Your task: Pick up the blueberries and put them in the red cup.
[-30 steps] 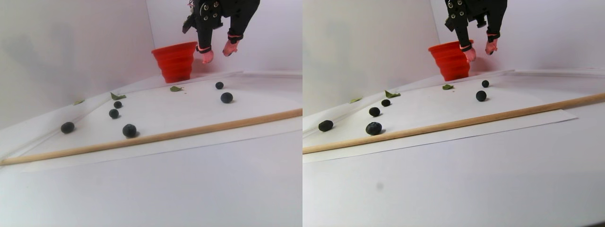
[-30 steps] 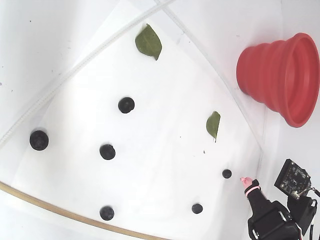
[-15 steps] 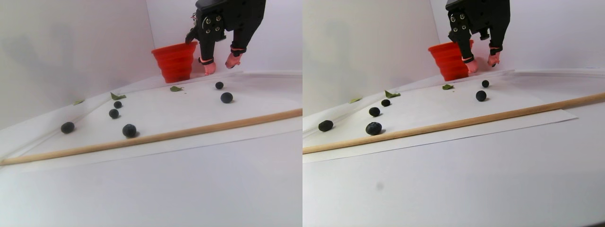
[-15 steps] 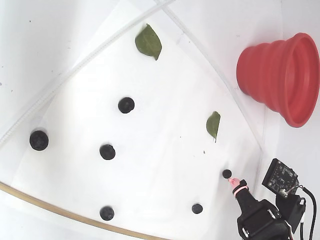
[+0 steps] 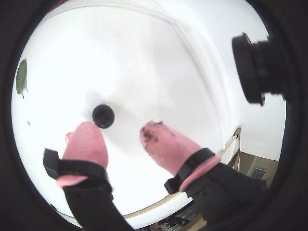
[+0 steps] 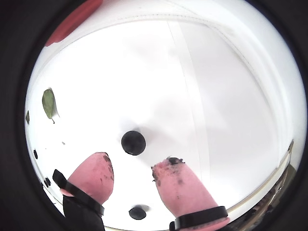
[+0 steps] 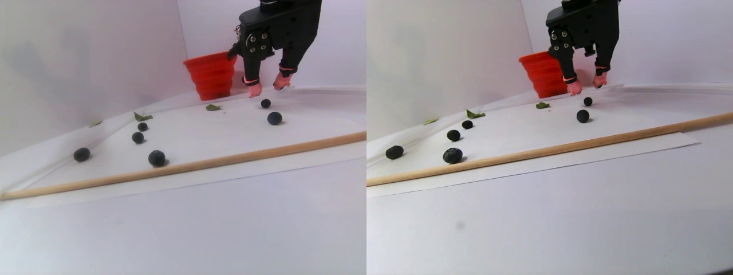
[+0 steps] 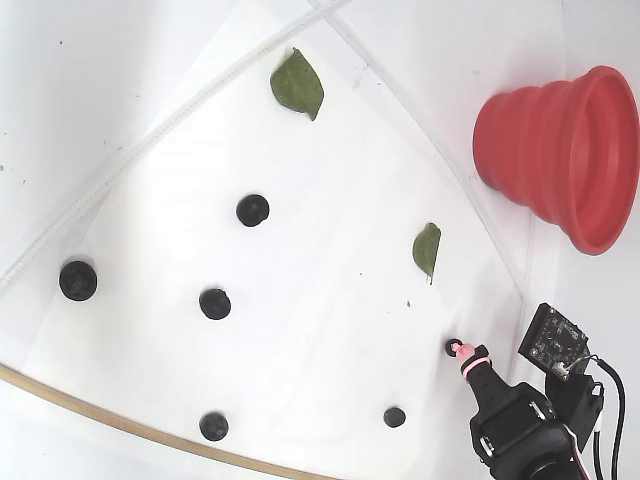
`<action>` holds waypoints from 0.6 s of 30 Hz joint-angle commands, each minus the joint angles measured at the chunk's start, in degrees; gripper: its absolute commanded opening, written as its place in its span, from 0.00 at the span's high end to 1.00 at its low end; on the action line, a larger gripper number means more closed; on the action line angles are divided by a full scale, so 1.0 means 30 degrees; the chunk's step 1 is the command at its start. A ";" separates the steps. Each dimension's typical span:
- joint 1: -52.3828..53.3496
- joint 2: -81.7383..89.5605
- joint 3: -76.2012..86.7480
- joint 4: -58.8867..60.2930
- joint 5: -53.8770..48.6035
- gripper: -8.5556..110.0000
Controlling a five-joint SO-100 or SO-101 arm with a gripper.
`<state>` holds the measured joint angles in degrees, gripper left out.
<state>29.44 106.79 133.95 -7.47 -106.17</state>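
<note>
In the fixed view, small dark blue-black blueberries [image 8: 215,303] lay scattered on the white table [image 8: 120,80]. Lower right, the black hand [image 8: 462,349] with pink fingertips [image 5: 86,139] hung spread wide — one small berry [image 5: 103,116] just ahead of its tips. The red ribbed silicone cup [image 8: 560,155] stood upper right — well apart.

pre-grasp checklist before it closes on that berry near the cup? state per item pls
1. Gripper open: ok, the pink fingers stand apart with nothing between them.
2. Target blueberry lined up: not quite, in one wrist view it sits just ahead of the gap between the fingertips, in the other off to the left, at the left fingertip.
3. Fingers low enough to straddle it: cannot tell; in the stereo pair view the tips look close to the white sheet, contact unclear.
4. Neighbours clear: ok, the next blueberry and the green leaf lie well apart from the target.
5. Red cup upright, rim unobstructed: ok.
6. Fingertip pads clean: not ok, dark smears show on one pad.
</note>
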 commanded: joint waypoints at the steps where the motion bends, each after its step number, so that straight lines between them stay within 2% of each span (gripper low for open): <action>1: -0.0117 0.0088 -0.1377 -0.0469 0.0264 0.79; 18: -0.0410 -0.1143 -0.1904 -0.1113 0.0996 0.79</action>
<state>28.48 102.74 132.01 -9.58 -103.62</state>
